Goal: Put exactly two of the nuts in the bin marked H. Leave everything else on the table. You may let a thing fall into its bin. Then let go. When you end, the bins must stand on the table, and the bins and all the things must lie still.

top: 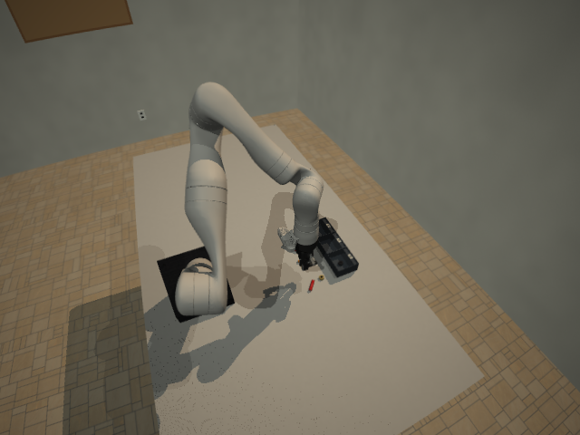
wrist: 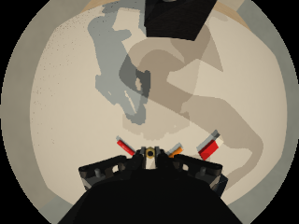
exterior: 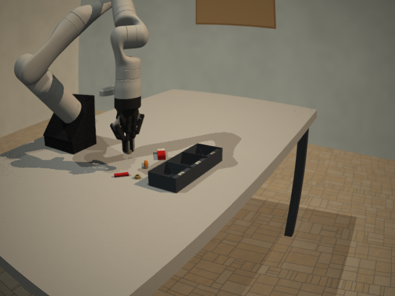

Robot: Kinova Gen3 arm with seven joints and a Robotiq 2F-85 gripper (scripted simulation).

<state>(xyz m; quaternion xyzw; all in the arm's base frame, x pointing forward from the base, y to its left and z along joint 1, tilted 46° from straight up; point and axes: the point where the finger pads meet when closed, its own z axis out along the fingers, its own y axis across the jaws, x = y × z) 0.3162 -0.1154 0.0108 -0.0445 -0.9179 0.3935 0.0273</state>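
The bench (exterior: 223, 105) is a pale beige slab on dark legs (exterior: 296, 187), standing on a tan patchwork-tile floor (exterior: 318, 242) in a room with grey-green walls. A brown panel (exterior: 235, 12) hangs on the far wall. The arm's black pedestal (exterior: 84, 134) sits near the bench's left rear corner in the exterior view.

The gripper (exterior: 128, 149) points straight down, raised a little above the bench surface, between the pedestal and the bins. Its jaws are nearly together and clamped on a small brass-coloured nut (wrist: 149, 156), seen between the fingertips in the wrist view.

A second nut (exterior: 137, 176) lies on the bench just beside the near end of the black three-compartment bin row (exterior: 165, 183), which runs diagonally toward the right edge. The bin labels are too small to read. A red cylinder (exterior: 121, 174) lies near that nut; a small orange piece (exterior: 145, 164) and a red-and-white block (exterior: 161, 154) sit beside the bins' long side.
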